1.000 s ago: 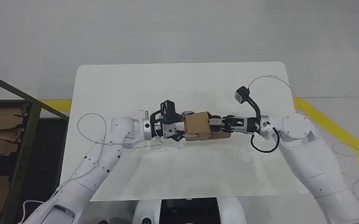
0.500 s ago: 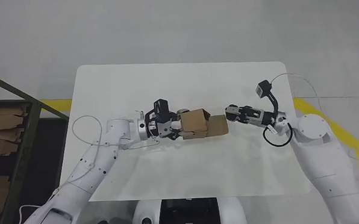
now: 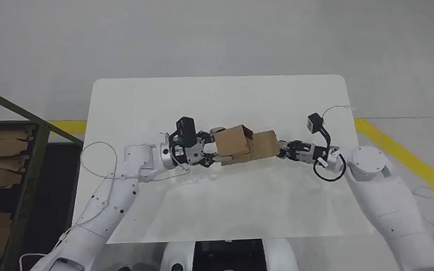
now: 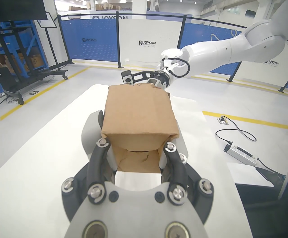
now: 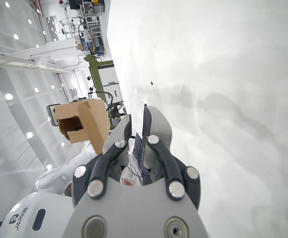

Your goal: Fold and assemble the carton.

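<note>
A brown carton [image 3: 234, 141] is held above the middle of the white table [image 3: 128, 103], tilted, with one flap [image 3: 265, 144] sticking out toward the right arm. My left gripper [image 3: 205, 153] is shut on the carton's left end [image 4: 138, 112], one finger [image 4: 101, 148] on each side wall. My right gripper [image 3: 282, 151] sits against the outer edge of that flap, its fingers close together with nothing between them. In the right wrist view the carton [image 5: 82, 121] shows its open mouth just beside my right gripper [image 5: 137, 112].
A dark bin [image 3: 7, 174] with flat brown cartons stands on the floor left of the table. Yellow tape [image 3: 381, 139] marks the floor to the right. A cable and power brick [image 4: 240, 153] lie on the floor beyond the table edge.
The right gripper let go of the carton's end, drew back to the right, then came back to the flap. The left arm shifted slightly left and tilted the carton.
</note>
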Available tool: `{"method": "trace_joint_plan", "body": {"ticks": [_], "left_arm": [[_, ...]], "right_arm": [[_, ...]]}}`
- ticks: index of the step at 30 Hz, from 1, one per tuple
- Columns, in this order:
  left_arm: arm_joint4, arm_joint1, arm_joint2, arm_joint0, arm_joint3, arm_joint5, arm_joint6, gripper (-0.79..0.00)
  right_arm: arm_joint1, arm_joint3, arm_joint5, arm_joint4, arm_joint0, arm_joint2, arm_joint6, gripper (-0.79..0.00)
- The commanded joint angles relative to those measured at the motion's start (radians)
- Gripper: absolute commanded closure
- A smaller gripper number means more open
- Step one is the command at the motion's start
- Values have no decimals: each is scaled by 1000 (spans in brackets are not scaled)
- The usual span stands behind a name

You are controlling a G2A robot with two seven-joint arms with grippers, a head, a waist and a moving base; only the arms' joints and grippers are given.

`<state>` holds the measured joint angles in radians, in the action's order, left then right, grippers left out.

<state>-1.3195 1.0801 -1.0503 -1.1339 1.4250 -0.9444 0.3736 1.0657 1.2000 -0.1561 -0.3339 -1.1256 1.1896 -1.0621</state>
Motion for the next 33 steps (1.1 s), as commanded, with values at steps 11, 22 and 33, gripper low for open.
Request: {"method": "trace_joint_plan", "body": {"ticks": [11, 22, 33], "left_arm": [[-4, 10, 42, 14, -21, -5, -38, -336], [-38, 20, 80, 42, -43, 4, -69, -345], [-61, 24, 95, 59, -56, 10, -92, -345]], "right_arm": [[15, -5, -85, -88, 38, -38, -89, -95], [2, 101, -78, -61, -5, -13, -102, -114], [-10, 153, -62, -40, -29, 13, -109, -126]]}}
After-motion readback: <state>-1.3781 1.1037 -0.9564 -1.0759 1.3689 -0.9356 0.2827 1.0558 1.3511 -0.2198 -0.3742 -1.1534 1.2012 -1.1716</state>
